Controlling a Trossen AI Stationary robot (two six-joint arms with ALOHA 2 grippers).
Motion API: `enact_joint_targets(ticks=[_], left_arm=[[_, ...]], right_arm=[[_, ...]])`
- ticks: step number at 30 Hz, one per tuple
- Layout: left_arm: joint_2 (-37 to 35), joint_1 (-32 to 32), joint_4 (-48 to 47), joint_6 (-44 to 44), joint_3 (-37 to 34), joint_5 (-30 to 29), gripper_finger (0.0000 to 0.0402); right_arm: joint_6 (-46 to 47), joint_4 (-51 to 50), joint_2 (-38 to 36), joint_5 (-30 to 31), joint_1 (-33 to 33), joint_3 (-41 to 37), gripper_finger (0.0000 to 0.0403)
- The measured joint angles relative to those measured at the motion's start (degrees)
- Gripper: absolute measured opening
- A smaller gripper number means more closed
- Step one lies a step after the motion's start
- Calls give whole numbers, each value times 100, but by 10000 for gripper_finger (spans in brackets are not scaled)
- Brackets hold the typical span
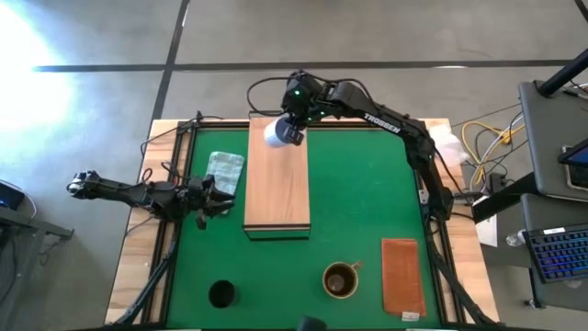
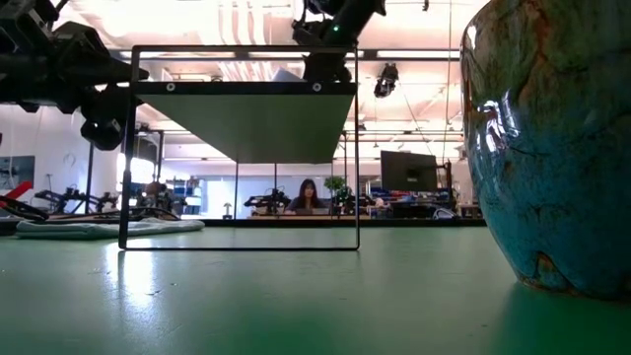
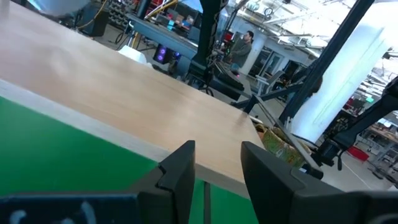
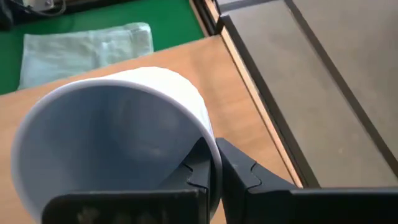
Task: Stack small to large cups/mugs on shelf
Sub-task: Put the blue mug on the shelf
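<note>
The pale blue-white mug (image 1: 277, 134) is at the far end of the light-wood shelf (image 1: 276, 184), in my right gripper (image 1: 294, 124), which is shut on it. In the right wrist view the mug (image 4: 118, 130) is tipped, with its mouth toward the camera. My left gripper (image 1: 209, 198) is open and empty by the shelf's left side; its wrist view shows the shelf's plank top (image 3: 124, 93) ahead of the gripper (image 3: 217, 177). The brown mug (image 1: 341, 280) and the small black cup (image 1: 221, 294) stand on the green table near its front edge. My right gripper holds the mug's rim wall (image 4: 208, 146), with one finger (image 4: 198, 174) inside the mug and one (image 4: 245, 174) outside. The mug is tilted over the shelf's far end. I cannot tell whether its base touches the plank.
A folded pale green cloth (image 1: 223, 171) lies left of the shelf. A reddish-brown mat (image 1: 402, 276) lies at the front right. In the low view the brown mug (image 2: 552, 148) fills the right side. A person (image 2: 307, 195) sits in the room beyond the table.
</note>
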Motion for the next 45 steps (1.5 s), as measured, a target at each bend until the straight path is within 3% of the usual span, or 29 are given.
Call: enact_joint_targets(ticks=[4, 8, 11, 13, 16, 19, 21, 26, 29, 31, 33, 34, 37, 39, 41, 43, 45], left_arm=[[7, 1, 746, -295, 0, -401, 116], [0, 7, 2268, 1, 0, -776, 116], [38, 16, 3588, 603, 31, -1543, 116], [142, 26, 4471, 1479, 167, -2180, 116], [384, 25, 5634, 2357, 480, -2113, 116], [746, 25, 5514, 2947, 811, -1898, 116], [1144, 35, 5613, 3342, 1145, -2098, 116], [2575, 423, 5729, 4700, 2484, -4128, 116], [3456, 749, 5667, 6632, 3384, -4547, 116], [3780, 872, 5626, 8156, 4034, -5309, 116], [4056, 1004, 5023, 8116, 4630, -6011, 116], [4127, 1089, 4421, 7895, 4852, -6083, 116], [3940, 1243, 1990, 6688, 5415, -5624, 116], [3699, 1474, -10, 4989, 5837, -4754, 112], [3597, 1993, -1958, 3028, 6190, -3385, 98], [3563, 2706, -3083, 2191, 6328, -2589, 76], [3629, 3311, -3238, 2126, 6336, -1746, 52]], right_arm=[[108, -221, -44, 28, 26, 7, 9], [142, -354, -44, 94, 17, 4, 9], [176, -275, -46, 94, 15, 4, 9], [225, -126, -46, 86, 20, 4, 9], [234, 107, -46, 61, 22, 4, 9], [238, 199, -48, 44, 20, 4, 9], [244, 241, -48, 44, 17, 4, 9], [208, 277, -48, -89, -12, 4, 9], [210, 371, -48, -530, -86, 4, 9], [209, 368, -48, -738, -143, 4, 9], [242, 346, -48, -758, -191, 4, 9], [252, 338, -48, -764, -207, 4, 9], [251, 371, -50, -751, -275, 4, 9], [289, 394, -50, -644, -312, 4, 9], [412, 401, -50, -617, -349, 4, 9], [513, 470, -50, -600, -355, 4, 9], [564, 522, -50, -599, -353, 4, 9]])
